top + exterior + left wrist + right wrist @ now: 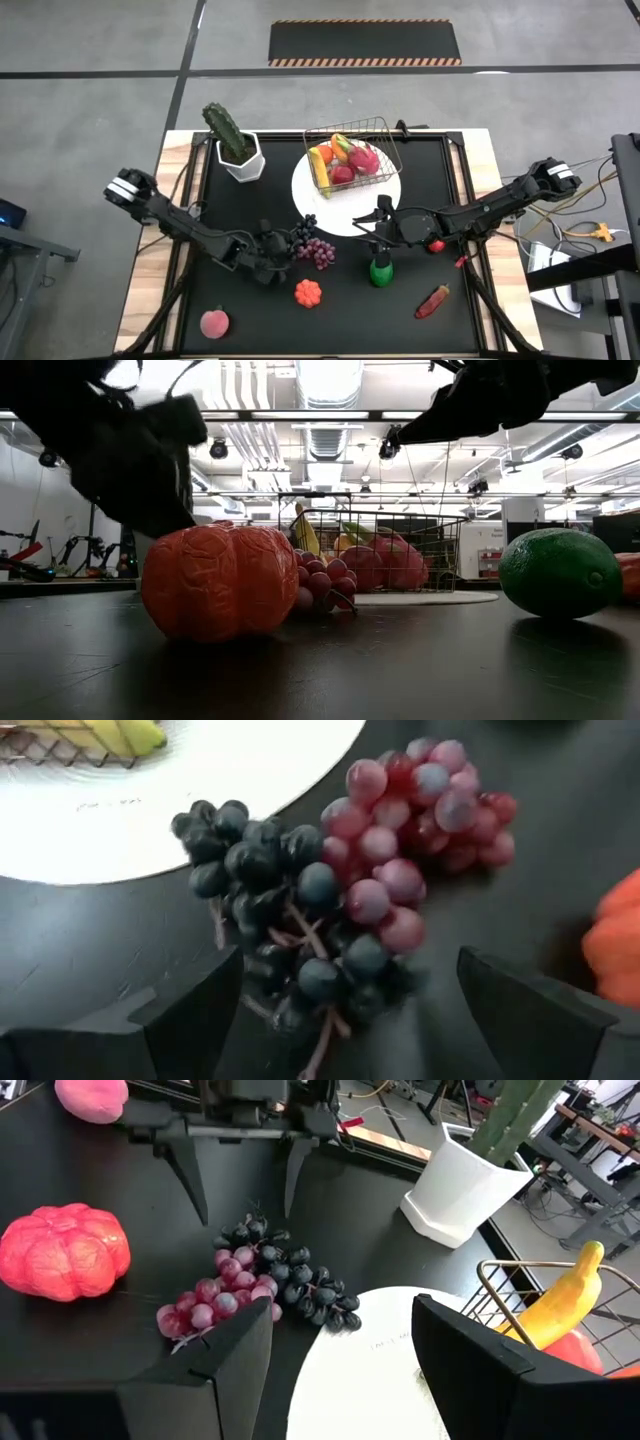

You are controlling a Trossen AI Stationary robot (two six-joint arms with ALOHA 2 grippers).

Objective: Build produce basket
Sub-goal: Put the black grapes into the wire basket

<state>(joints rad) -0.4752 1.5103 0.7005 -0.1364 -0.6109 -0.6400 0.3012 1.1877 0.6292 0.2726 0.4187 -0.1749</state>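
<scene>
The wire basket stands on a white plate and holds a banana, an orange and red and pink pieces. A bunch of dark and red grapes lies on the black mat by the plate's near edge. My left gripper is open, low over the mat, with its fingers on either side of the bunch's dark stem end, not touching it. It also shows in the right wrist view. My right gripper is open and empty over the plate's near edge.
A white pot with a cactus stands at the far left. On the mat lie an orange-red pumpkin, a green piece, a pink peach, a red chili and a small red piece.
</scene>
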